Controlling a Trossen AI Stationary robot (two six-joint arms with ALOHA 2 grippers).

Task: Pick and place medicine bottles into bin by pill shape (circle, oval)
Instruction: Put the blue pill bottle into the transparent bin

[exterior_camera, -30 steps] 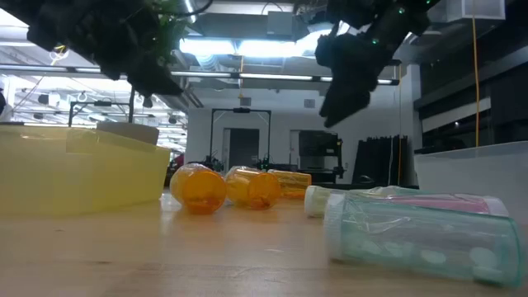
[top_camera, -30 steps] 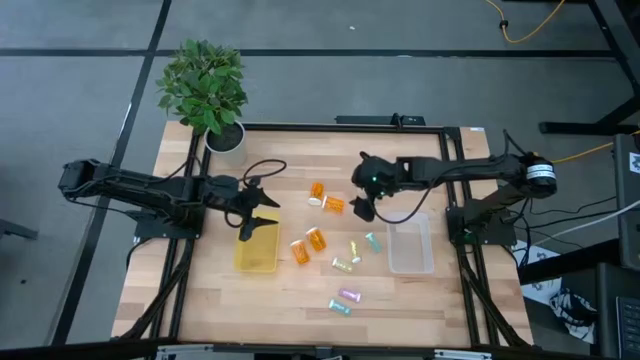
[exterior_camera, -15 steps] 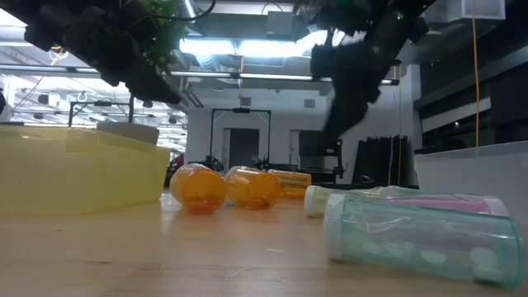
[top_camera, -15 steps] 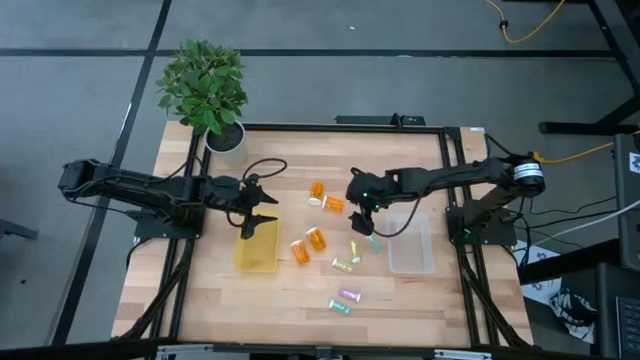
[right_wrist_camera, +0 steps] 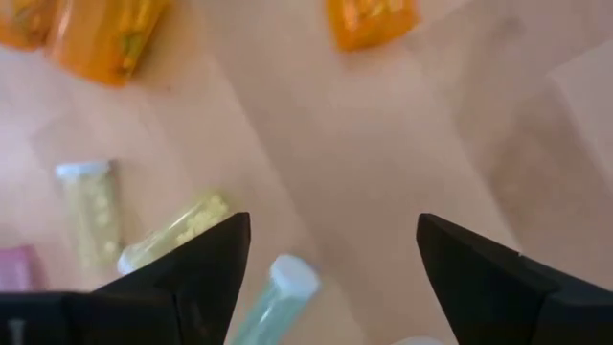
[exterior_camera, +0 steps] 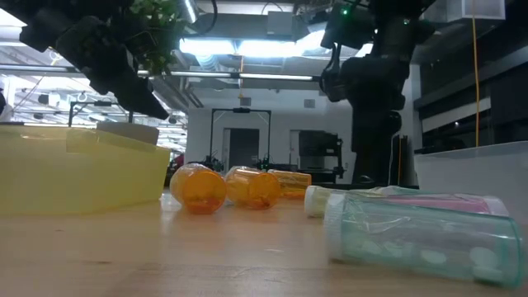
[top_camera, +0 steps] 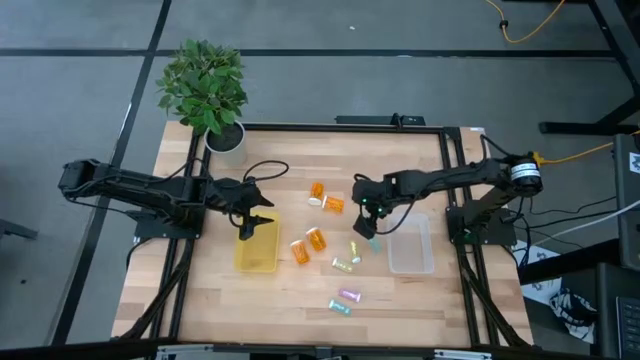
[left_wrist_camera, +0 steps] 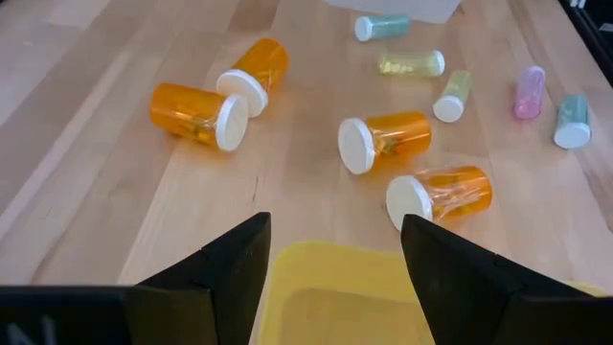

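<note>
- The right gripper hangs directly over the pale green vial, which lies on the wooden table just beside the clear bin; the right arm is far nearer to it than the left.
- In the right wrist view the green vial lies between the 2 spread fingers, its white cap toward the camera's far side and its long axis slanting, probably not yet squared to the jaws.
- It is a small translucent cylinder; its pills cannot be made out from here.
- The left gripper waits with fingers apart and holding nothing, at the far rim of the yellow bin.
</note>
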